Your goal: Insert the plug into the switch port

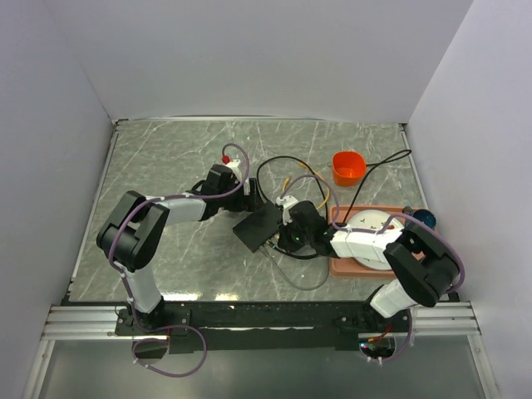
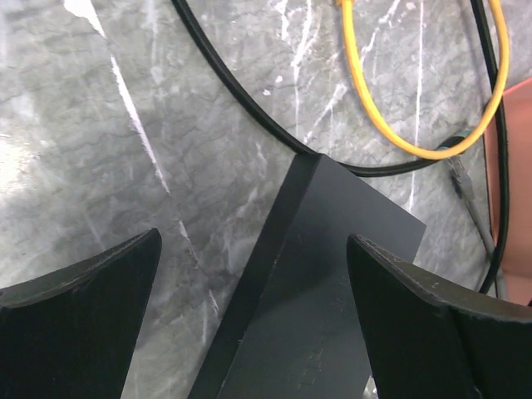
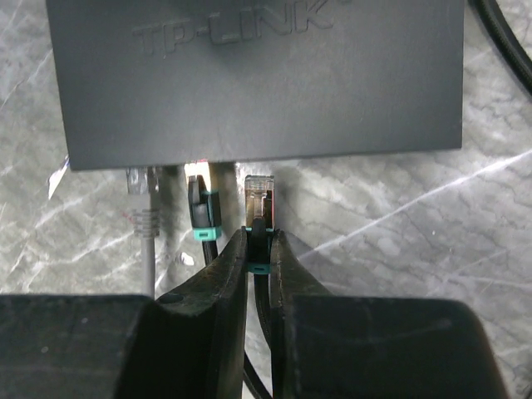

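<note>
Two jobs split here: the right tool (image 3: 259,249) pinches the plug (image 3: 259,195) straight ahead, just short of the switch (image 3: 249,83) edge, lined up for pushing; the left tool (image 2: 253,249) gapes wide astride the switch, probably bracing it.

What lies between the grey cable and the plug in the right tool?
A black cable with a teal band, reaching the switch; right wrist view.
</note>
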